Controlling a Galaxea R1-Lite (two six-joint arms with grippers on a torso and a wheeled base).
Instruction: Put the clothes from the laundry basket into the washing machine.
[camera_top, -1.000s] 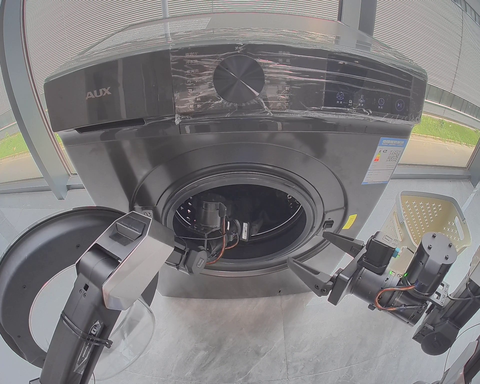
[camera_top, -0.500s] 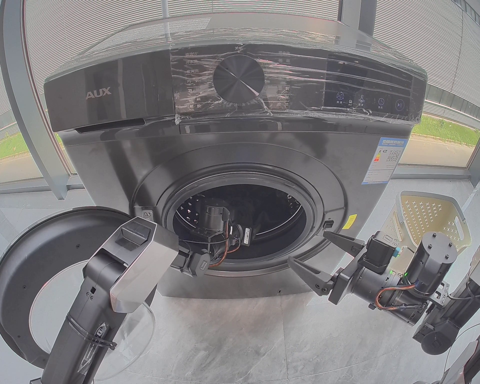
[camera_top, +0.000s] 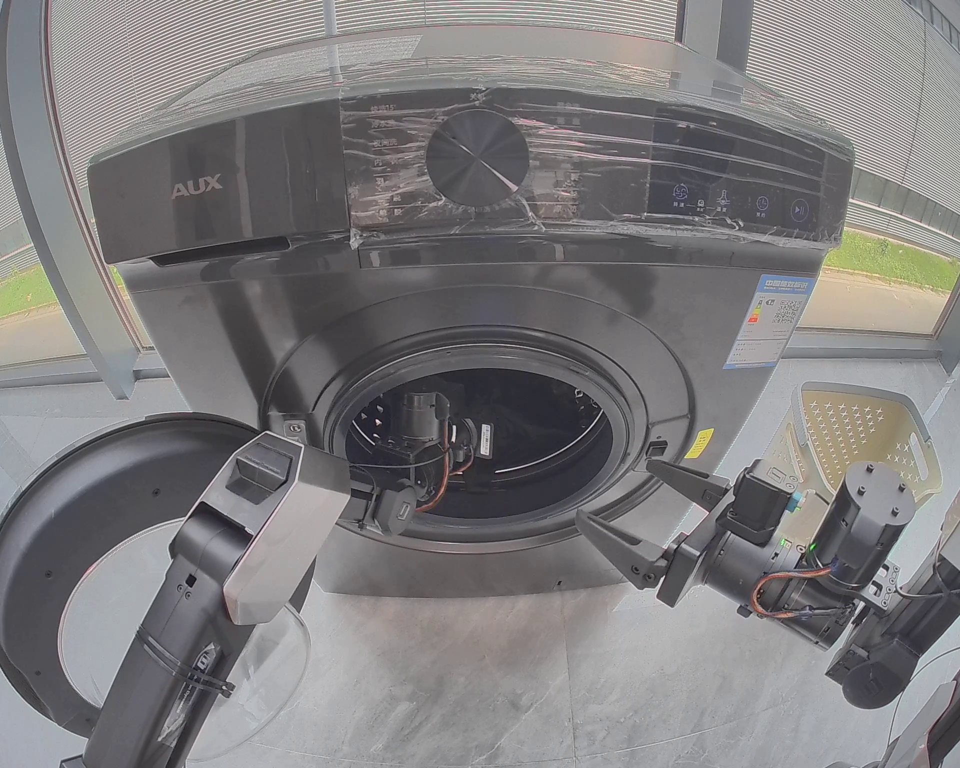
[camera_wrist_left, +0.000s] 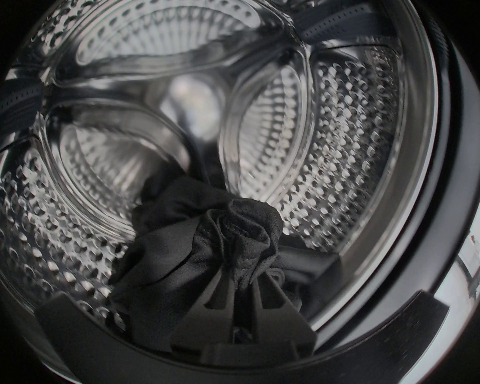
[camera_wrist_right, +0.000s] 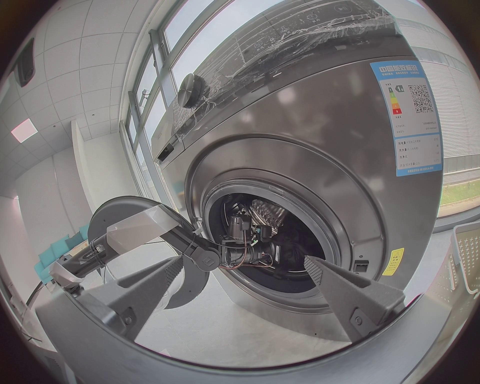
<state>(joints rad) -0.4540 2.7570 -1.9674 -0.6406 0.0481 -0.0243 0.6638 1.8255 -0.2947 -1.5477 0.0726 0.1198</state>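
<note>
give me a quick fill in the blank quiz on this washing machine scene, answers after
1. The left tool is shut on a ___ garment.
2. The right tool hangs in front of the washing machine with its jaws ___.
3. The door is swung open to the robot's ___.
4. The laundry basket stands on the robot's ___.

Missing words: black; open; left; right
</note>
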